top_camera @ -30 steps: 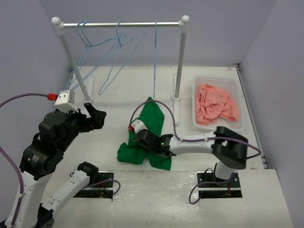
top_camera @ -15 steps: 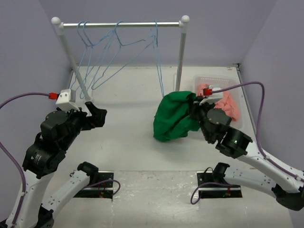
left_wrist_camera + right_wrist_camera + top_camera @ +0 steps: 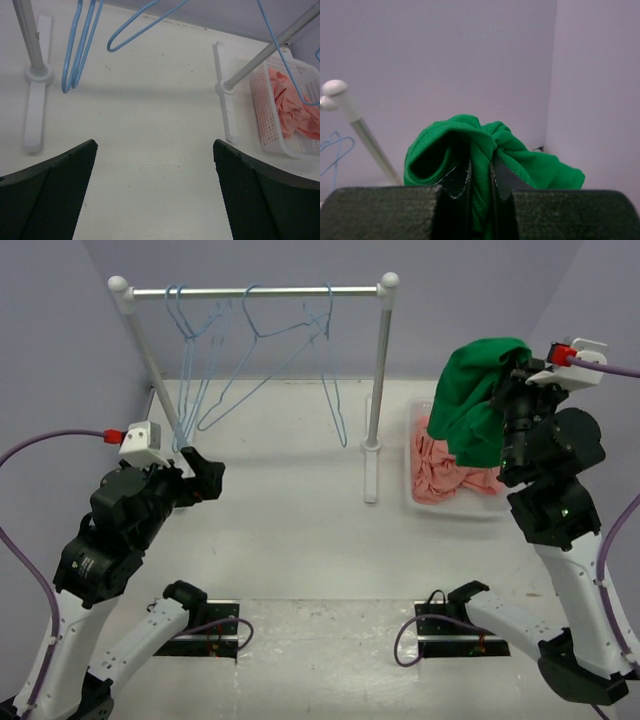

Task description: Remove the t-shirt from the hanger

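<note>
High rear view over table (image 3: 300, 510), left wrist looking down sharing rack (image 3: 227, 86) and basket (image 3: 265, 116), right wrist facing wall (image 3: 445, 55)

One green t-shirt (image 3: 478, 400), one pink garment (image 3: 440, 478), one basket (image 3: 455, 508), one rack (image 3: 379, 370), roughly four hangers (image 3: 188, 370).

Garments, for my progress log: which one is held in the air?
The green t-shirt, pinched in the right claw and dangling; the pink garment lies in the white basket.

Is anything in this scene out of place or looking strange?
The green t-shirt dangles bunched in the air, pinched in the right pincer over the basket of pink clothing. The bare blue hangers on the rail splay at odd angles.
</note>
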`<state>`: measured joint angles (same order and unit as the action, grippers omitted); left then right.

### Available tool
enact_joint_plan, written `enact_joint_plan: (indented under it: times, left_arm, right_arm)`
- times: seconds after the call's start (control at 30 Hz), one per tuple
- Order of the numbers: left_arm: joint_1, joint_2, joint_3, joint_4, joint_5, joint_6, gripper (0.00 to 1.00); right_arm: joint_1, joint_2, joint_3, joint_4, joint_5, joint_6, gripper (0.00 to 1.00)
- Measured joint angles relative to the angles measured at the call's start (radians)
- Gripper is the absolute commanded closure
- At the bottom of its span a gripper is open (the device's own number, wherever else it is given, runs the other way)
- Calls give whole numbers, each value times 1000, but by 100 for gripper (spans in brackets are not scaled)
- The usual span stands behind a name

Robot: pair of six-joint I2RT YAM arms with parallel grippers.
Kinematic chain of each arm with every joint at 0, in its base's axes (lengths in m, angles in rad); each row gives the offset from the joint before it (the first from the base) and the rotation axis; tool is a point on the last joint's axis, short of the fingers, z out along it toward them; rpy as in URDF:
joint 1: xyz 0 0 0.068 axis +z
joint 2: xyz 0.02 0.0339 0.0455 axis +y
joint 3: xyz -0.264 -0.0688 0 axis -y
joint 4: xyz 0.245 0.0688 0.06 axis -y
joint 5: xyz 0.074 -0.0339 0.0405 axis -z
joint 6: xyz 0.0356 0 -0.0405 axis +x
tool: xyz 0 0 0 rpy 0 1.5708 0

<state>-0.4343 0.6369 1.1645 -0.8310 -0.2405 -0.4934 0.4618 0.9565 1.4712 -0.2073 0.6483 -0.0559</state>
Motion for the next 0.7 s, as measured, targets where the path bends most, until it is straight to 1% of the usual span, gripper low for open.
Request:
enact_joint_plan:
  times: [0.13, 0.2, 0.27, 0.4, 0.53, 0.7]
  left_arm:
    - [0, 7, 0, 3, -8, 0, 0]
    - [0, 11, 0, 5, -12, 0, 0]
    - [0, 16, 0, 5, -18, 0, 0]
    - [0, 32, 0, 5, -27, 0, 0]
    - [0, 51, 0, 7, -29, 0, 0]
    - [0, 76, 0, 7, -29, 0, 0]
  right_arm:
    - [-137, 19, -17, -21, -89, 37, 100]
    - [-204, 24, -74, -29, -154, 85, 100]
    - [-281, 27, -153, -48, -254, 153, 100]
    - [-378, 82, -293, -81, -371, 259, 100]
    - [-441, 171, -405, -96, -412, 346, 100]
    - [-469, 315, -497, -100, -367, 448, 100]
